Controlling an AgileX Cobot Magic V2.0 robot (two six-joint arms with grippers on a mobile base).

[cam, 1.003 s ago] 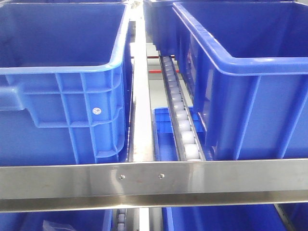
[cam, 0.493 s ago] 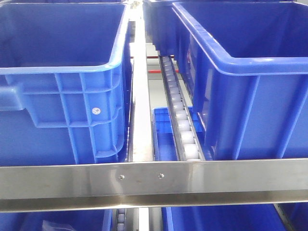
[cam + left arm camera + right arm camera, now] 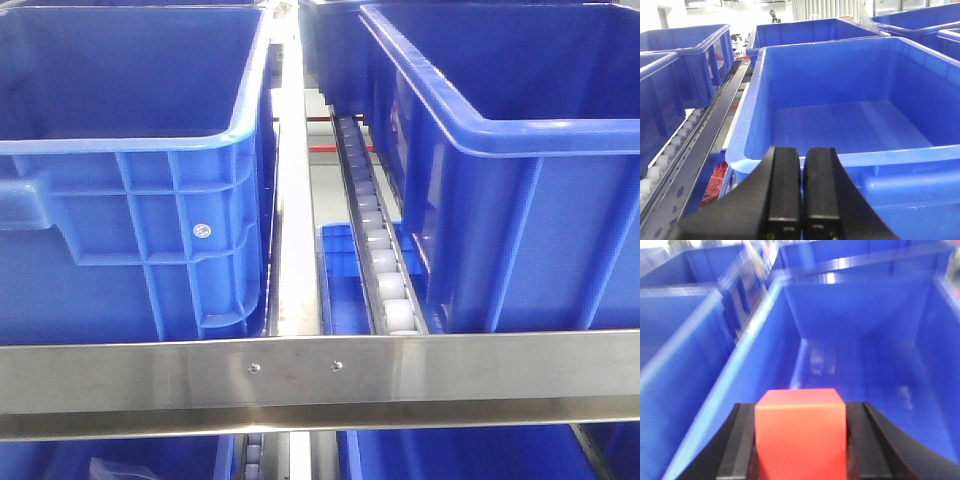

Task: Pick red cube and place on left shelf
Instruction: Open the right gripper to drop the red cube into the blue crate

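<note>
**Cube in hand, over a crate: the placing step**

The red cube (image 3: 800,432) sits clamped between the two black fingers (image 3: 742,445) of the right gripper (image 3: 800,450), filling the gap between them, so that gripper is closed on it. Ahead of and below the fingers lies the open inside of a dark-blue crate (image 3: 865,365); its near-left rim runs just left of the left finger. The view is blurred, which suggests the arm is moving, though I cannot tell which way.

The left gripper (image 3: 801,200) has its fingers pressed together with nothing between them. In front of them is another crate (image 3: 850,125), bare inside, and to their left a roller track (image 3: 670,155) of the shelf (image 3: 320,375).

Judging by this, the pick is done and the carry is near its end. The next move calls for bringing the cube low enough over the crate floor, clear of the rim, then parting the fingers.
</note>
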